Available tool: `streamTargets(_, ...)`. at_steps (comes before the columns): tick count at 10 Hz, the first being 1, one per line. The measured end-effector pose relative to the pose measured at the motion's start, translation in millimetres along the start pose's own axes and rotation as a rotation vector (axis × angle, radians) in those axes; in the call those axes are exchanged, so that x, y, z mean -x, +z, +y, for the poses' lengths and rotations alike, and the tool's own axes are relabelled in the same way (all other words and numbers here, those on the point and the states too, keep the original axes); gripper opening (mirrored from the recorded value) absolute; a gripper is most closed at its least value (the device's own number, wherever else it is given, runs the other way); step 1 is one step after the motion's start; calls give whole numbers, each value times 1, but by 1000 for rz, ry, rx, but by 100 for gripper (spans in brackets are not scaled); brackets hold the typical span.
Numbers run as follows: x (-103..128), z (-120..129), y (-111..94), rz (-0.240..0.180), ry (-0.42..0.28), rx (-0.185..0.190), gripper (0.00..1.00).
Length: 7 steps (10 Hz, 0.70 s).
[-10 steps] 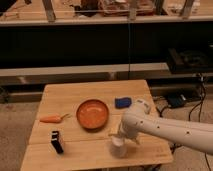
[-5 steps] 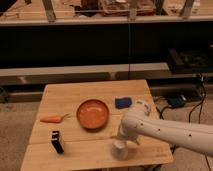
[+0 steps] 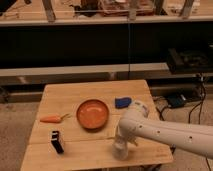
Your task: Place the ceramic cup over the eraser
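Note:
A small black upright block with a white patch near its top stands near the front left of the wooden table (image 3: pixel 75 92). The eraser (image 3: pixel 122 102), a small flat dark-blue block, lies right of the orange dish (image 3: pixel 93 113). My gripper (image 3: pixel 120 152) hangs at the end of the white arm (image 3: pixel 165 134), which reaches in from the right. It points down over the table's front right area, in front of the eraser and well to the right of the black block. It holds nothing that I can see.
An orange carrot (image 3: pixel 54 118) lies left of the dish. Dark shelving (image 3: pixel 105 45) stands behind the table. A black box and cables (image 3: pixel 176 100) lie on the floor to the right.
The gripper has shifted very slightly toward the front right. The black block, eraser, dish and carrot have not moved.

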<state>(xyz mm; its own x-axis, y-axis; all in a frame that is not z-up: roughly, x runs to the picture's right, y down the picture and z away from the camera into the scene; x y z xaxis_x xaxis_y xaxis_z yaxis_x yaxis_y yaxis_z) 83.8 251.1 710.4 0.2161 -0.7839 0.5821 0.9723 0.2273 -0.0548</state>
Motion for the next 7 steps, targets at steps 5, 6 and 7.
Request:
streamTargets(5, 18, 3, 6, -23, -11, 24, 80)
streamTargets(6, 21, 3, 7, -20, -17, 30, 73)
streamTargets(7, 22, 2, 9, -15, -26, 33, 64)
